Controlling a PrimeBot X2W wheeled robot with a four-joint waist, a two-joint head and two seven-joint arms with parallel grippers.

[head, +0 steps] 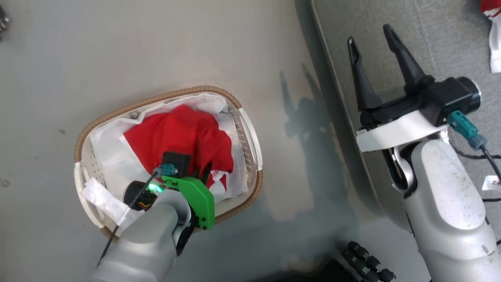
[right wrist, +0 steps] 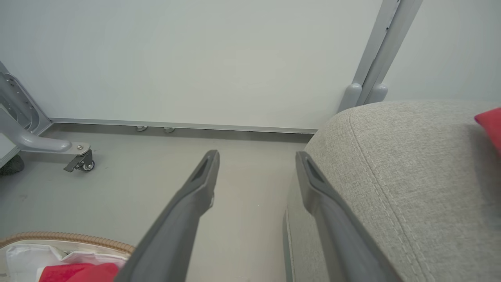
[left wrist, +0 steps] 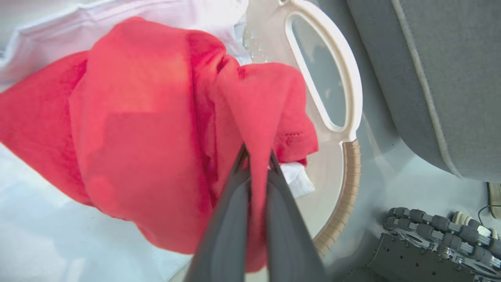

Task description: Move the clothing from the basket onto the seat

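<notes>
Fabric between the jaws on the left side: our left gripper [left wrist: 258, 156] is down inside the basket [head: 155, 100]. In the left wrist view its two dark fingers are pressed close together with a fold of the red clothing [head: 184, 135] pinched between them, and the cloth is drawn into a taut peak that runs straight down between the fingers. The rest of the clothing lies bunched in the basket on the white liner [head: 111, 154], covering most of the middle, with a scrap of white trim peeking out near the fingers. The basket sits on the pale floor [head: 117, 47], near the grey seat [head: 430, 43], with a strip of floor between the two. Over on the other side, our right gripper [head: 370, 35] is held over the seat's near edge, jaws spread wide and nothing between them. In the right wrist view we see one finger lined up over the floor and the other over the seat's rounded corner, with the stitched seam running alongside it. Far across the seat, in the top right corner of the head view, we catch another red piece [head: 490, 7] with white fabric just below it, both cut off by the frame. Low in the head view a row of dark rollers [head: 370, 262] shows on the floor. A plain pale wall [right wrist: 195, 58] stands beyond the seat in the right wrist view.
</notes>
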